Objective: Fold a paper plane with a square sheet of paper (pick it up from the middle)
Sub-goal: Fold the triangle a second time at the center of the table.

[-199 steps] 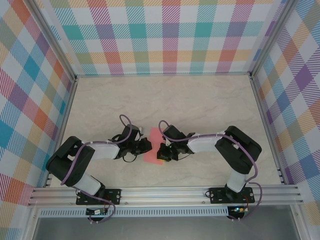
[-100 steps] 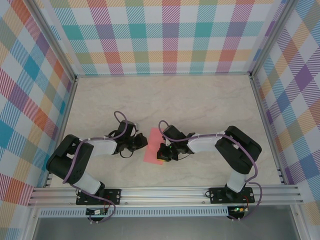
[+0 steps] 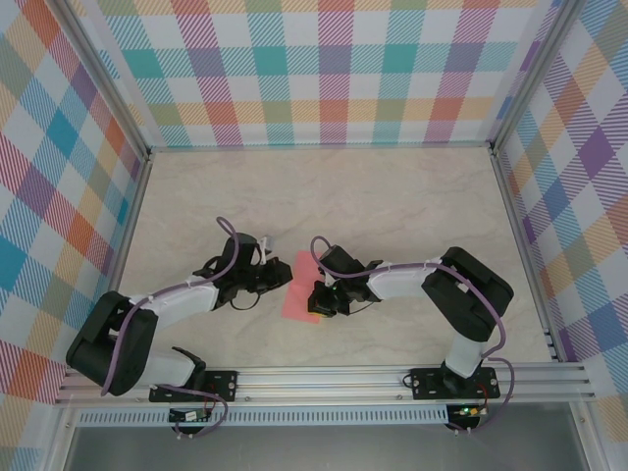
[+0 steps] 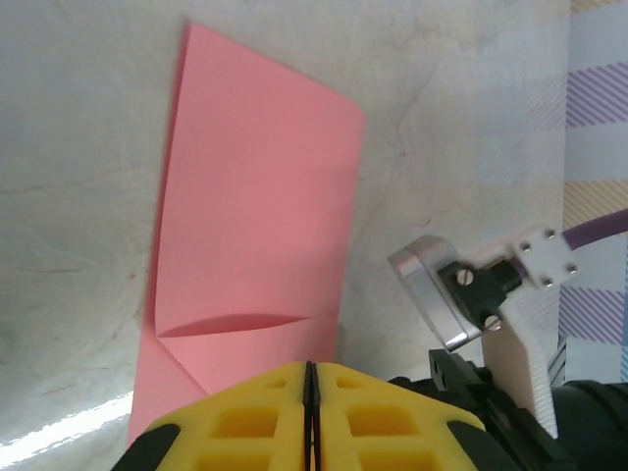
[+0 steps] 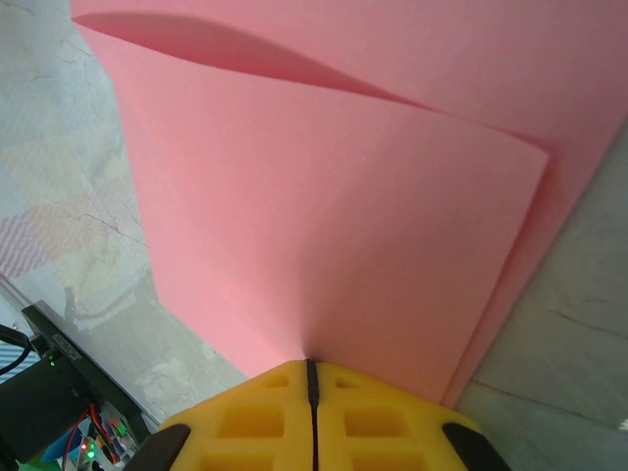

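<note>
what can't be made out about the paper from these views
- Top view: the right end effector covers the near right corner of the folded pink paper; its creases are too small to read.
- Left wrist view: the slightly open left end effector hides the paper's near end, so any grip there is unclear.
- Right wrist view: frame edges cut off the paper's outline.

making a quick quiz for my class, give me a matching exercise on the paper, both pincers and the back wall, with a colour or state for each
Things:
1 paper
2 left pincer
3 right pincer
4 back wall

Colours and states:
a shut on the paper
b many-coloured checks
c pink, folded over
d slightly open, by the paper's left edge

Pairs: 1-c, 2-d, 3-a, 4-b
</note>
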`<state>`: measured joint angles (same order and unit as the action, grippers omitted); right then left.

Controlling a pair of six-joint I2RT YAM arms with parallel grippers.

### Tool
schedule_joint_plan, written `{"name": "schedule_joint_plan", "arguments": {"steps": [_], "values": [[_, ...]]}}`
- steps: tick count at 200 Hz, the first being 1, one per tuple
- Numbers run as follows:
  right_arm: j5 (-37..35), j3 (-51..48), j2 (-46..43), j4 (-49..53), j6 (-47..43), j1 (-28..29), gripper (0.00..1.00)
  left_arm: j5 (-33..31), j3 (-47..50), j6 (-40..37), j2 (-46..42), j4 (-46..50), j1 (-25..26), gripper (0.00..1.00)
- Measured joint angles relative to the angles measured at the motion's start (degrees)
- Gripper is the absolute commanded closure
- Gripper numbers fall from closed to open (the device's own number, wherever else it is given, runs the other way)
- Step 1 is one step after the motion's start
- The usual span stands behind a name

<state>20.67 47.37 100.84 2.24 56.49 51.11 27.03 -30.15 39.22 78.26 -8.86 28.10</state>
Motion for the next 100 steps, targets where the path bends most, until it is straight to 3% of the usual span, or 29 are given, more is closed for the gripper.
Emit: {"name": "schedule_joint_plan", "arguments": {"steps": [100], "values": [[-1.0, 1.8, 0.0, 3.4, -0.7, 0.2, 0.91, 0.5, -2.0, -0.1, 13.5, -3.3, 1.8, 0.94]]}}
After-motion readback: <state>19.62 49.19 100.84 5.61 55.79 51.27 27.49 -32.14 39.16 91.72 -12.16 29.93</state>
